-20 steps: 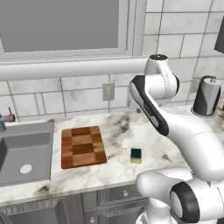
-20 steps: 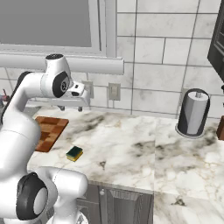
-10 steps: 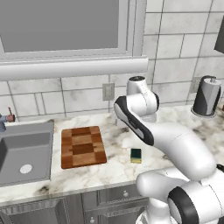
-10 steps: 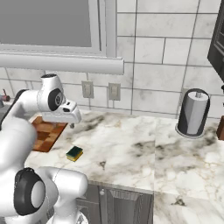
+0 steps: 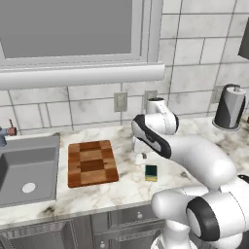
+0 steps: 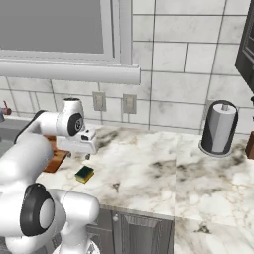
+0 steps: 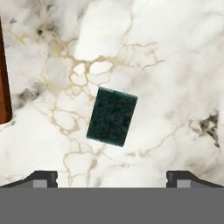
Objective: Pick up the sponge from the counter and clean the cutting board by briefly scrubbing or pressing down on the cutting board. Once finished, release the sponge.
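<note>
My claw (image 7: 111, 179): spread wide, gripping nothing, above the sponge.
Small green-topped yellow sponge (image 7: 112, 116): flat on the white marble surface (image 7: 166, 65), beside the brown checkered wooden board (image 5: 92, 163).

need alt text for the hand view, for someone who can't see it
Looking straight down at a dark green sponge lying slightly tilted on a white marble counter with tan and grey veining. The open gripper hovers above it, fingertips wide apart, and the cutting board edge shows at left.
</note>
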